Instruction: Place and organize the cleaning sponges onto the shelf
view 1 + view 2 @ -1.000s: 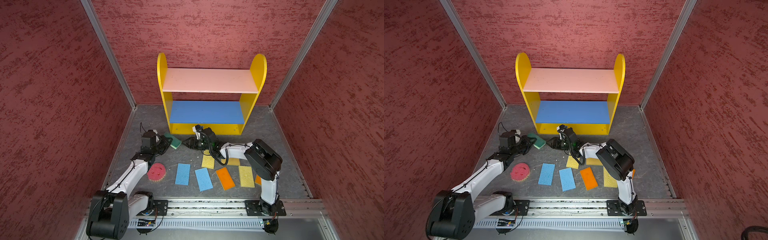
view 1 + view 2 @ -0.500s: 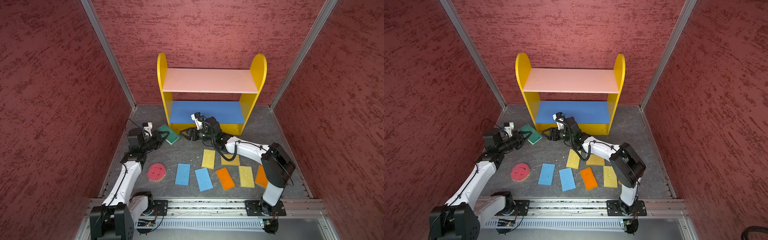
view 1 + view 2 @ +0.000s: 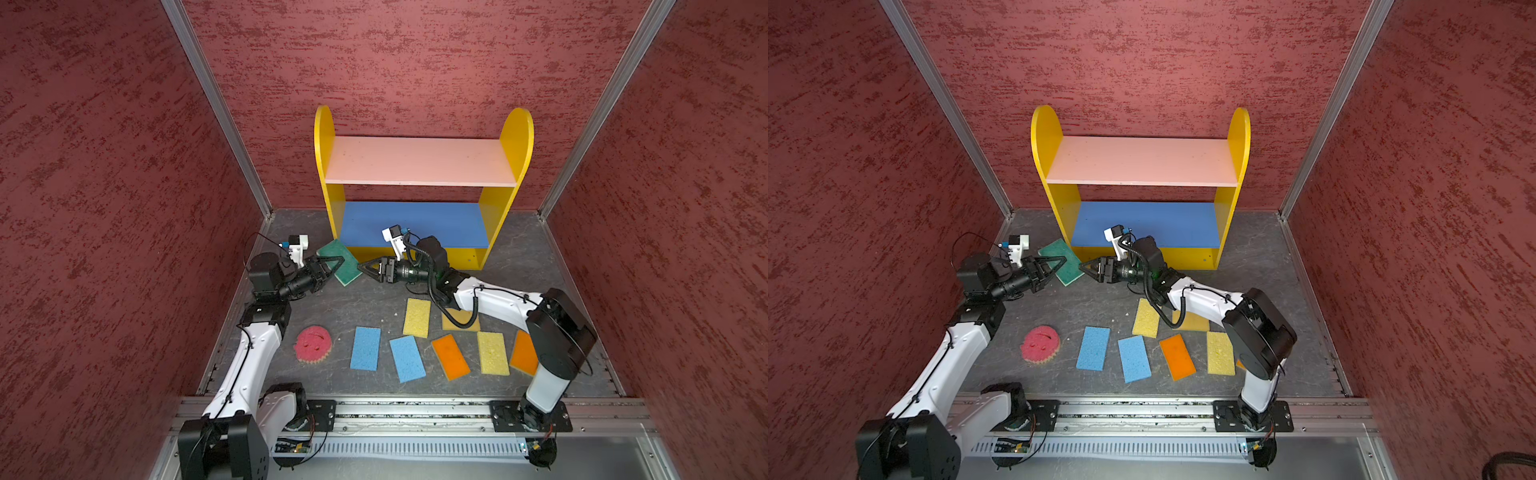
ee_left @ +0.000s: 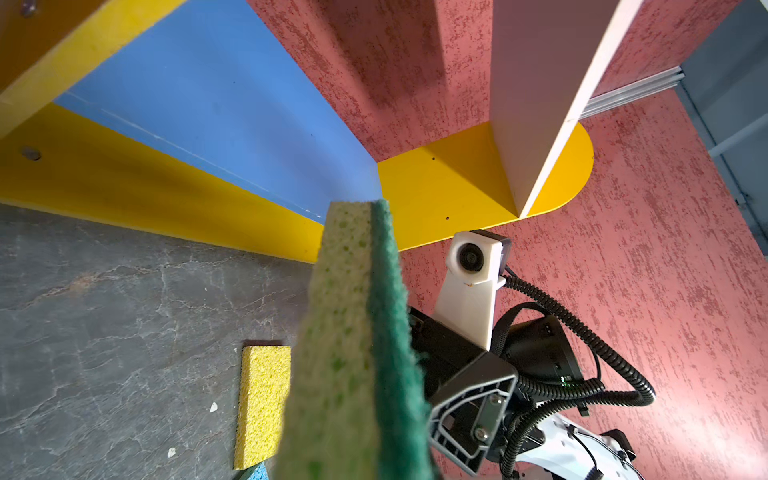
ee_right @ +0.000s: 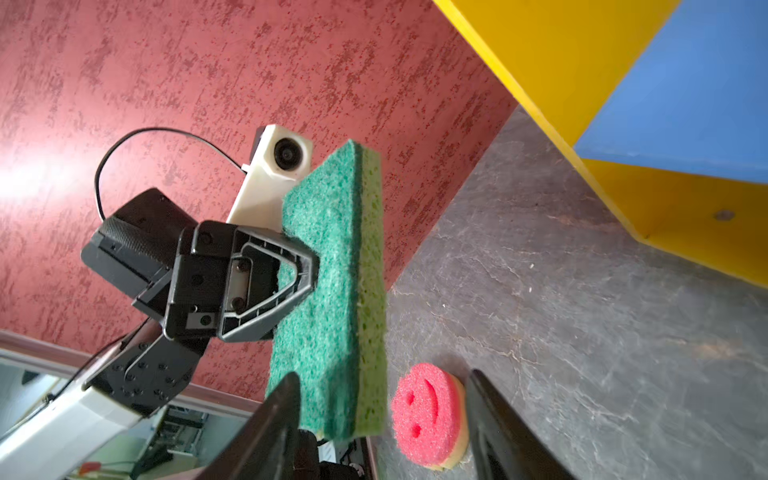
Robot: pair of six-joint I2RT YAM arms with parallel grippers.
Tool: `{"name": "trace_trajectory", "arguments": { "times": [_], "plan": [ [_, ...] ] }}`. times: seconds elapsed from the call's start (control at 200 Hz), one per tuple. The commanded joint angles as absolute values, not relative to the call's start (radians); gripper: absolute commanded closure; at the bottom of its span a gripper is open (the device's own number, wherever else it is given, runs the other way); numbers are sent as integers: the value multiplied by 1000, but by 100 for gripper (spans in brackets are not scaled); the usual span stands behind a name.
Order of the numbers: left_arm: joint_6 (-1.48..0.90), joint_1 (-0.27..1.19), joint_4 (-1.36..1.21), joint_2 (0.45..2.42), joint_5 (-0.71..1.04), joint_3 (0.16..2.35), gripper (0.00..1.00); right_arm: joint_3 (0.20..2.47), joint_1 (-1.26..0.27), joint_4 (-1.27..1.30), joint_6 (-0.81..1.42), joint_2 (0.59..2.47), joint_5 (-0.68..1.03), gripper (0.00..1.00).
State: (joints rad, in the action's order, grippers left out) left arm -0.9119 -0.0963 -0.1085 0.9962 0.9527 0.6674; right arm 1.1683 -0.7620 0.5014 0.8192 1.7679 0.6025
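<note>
Pincer left [image 3: 334,268]: clamped on green sponge [image 3: 351,272] | pincer right [image 3: 365,268]: wide, just beside sponge

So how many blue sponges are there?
2. One blue sponge lies flat on the floor next to the pink smiley sponge. The other blue sponge lies beside it, nearer the orange sponge. None seems hidden.

The left gripper [image 3: 336,266] is lifting the green sponge [image 3: 334,249] clear of the floor [image 3: 357,303] and turning it up on edge. The right gripper [image 3: 363,268] is rising alongside it, jaws apart, closing on the sponge's edge. The right arm [image 3: 498,303] is stretching out lower and further right, uncovering an orange sponge [image 3: 523,353] behind it
</note>
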Motion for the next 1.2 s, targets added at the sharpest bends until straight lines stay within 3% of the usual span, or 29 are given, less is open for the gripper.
{"name": "trace_trajectory", "arguments": {
  "times": [0.0,0.1,0.21,0.326,0.411,0.571,0.606,0.676,0.731,0.787,0.857,0.997,1.127,1.197],
  "plan": [
    [-915,-103,-133,983,987,687,97,1187,-761,622,900,1773,665,49],
    [-920,-101,-141,982,988,685,97,1201,-762,645,926,1795,691,63],
    [-910,-101,-124,986,988,688,97,1200,-764,660,948,1802,709,88],
    [-894,-101,-103,995,983,695,97,1194,-765,658,959,1797,712,92],
    [-896,-101,-115,1005,986,694,98,1198,-767,648,963,1798,718,78],
    [-887,-100,-116,1027,1002,712,98,1219,-782,593,955,1807,724,66],
    [-887,-100,-118,1031,1007,716,98,1219,-786,588,954,1808,723,68],
    [-884,-100,-120,1042,1015,725,98,1219,-796,588,953,1807,721,86],
    [-881,-100,-122,1051,1018,730,98,1223,-801,583,954,1804,719,86],
    [-886,-100,-137,1058,1026,732,98,1234,-805,566,951,1807,718,78],
    [-894,-98,-154,1068,1037,733,98,1237,-811,538,941,1806,700,59],
    [-895,-97,-159,1067,1048,733,98,1234,-819,510,925,1796,671,58],
    [-903,-94,-165,1064,1067,738,98,1229,-824,469,926,1798,638,45],
    [-909,-94,-166,1067,1085,749,98,1214,-829,492,943,1796,629,44]
  ]
}}
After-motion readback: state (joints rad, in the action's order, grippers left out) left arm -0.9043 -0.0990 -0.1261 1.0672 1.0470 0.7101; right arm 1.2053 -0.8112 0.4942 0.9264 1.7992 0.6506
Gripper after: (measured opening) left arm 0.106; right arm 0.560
